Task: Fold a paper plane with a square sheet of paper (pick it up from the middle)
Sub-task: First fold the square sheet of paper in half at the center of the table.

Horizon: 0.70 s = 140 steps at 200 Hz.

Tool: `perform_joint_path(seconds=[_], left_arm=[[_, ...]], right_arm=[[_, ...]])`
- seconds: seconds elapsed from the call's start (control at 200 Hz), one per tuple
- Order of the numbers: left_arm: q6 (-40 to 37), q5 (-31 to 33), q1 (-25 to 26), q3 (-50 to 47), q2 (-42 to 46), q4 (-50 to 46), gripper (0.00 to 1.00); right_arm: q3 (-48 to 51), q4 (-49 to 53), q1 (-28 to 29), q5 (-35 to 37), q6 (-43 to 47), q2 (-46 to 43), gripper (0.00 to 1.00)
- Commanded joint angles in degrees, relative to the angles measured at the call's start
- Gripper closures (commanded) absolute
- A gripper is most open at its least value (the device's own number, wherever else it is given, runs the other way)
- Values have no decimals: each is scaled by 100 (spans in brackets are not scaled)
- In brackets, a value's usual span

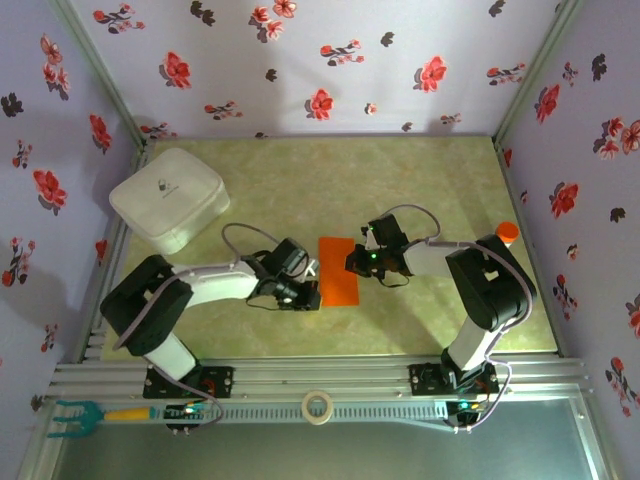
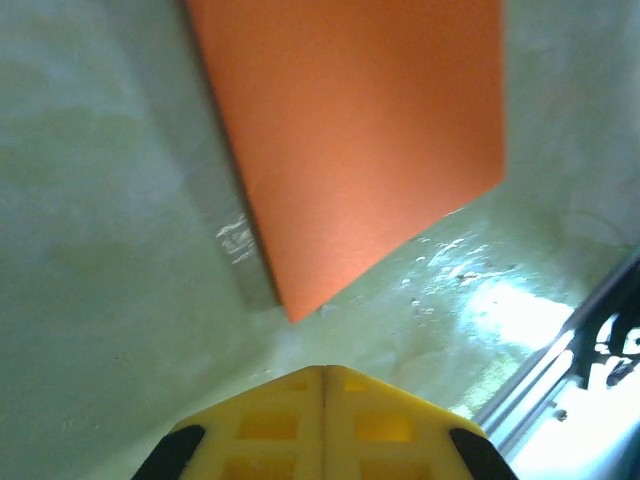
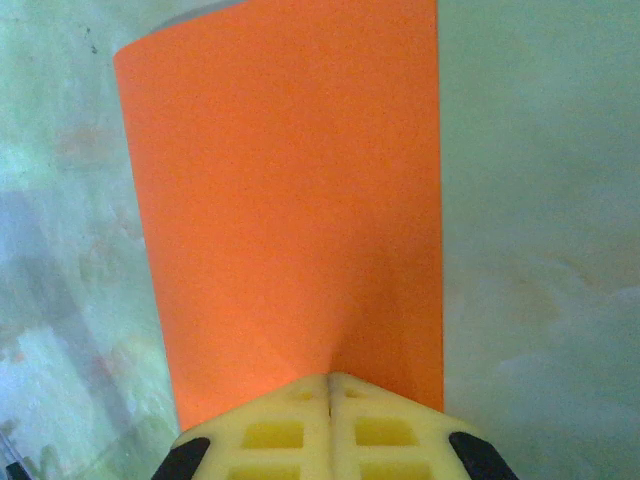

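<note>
- One square sheet of paper (image 1: pixel 338 270), bright orange and showing as a narrow rectangle from above, sits at the middle of the green table (image 1: pixel 420 180), between the two arms.
- Right gripper (image 3: pixel 330 382): its yellow fingers are pressed together at the right edge of the sheet, and the paper dimples toward the tips. They appear to pinch it at mid-edge, which fits the call to take the sheet from its middle.
- A grey shadow along the sheet's side in the left wrist view suggests that part rides slightly off the table, probably raised by that pinch.
- Left gripper (image 2: pixel 323 380): fingers closed tight on nothing, tips just short of the sheet's nearest corner. It looks placed to press or steady the paper while the other arm works the fold.
- No dart shape or layered flaps show, so the plane seems at an early fold.
- Well apart from the work stand a white lidded tub (image 1: pixel 165 198) at the far left and an orange-capped bottle (image 1: pixel 507 232) at the right edge. A roll of tape (image 1: pixel 318 407) lies on the near rail.
</note>
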<state>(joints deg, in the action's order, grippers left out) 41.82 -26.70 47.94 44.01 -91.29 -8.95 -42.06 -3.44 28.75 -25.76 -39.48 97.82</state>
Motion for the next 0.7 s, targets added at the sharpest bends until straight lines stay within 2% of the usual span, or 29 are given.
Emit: perform_joint_path(seconds=[0.0,0.37,0.515,0.695], left_arm=[[49,-206,-317,360,43,120,97],[-91,-612,-780,1349,-1308,422,97],[-103,-706,-846,1332,-1662,631,96],[-11,-519,-874,1017,-1873,599,97]], right_arm=[[288,995,-54,669,97,313,100],[121,1192,-54,656,172,246,100],[101,1236,-55,654,187,307,100],[108,1223,-54,643,183,330,100]])
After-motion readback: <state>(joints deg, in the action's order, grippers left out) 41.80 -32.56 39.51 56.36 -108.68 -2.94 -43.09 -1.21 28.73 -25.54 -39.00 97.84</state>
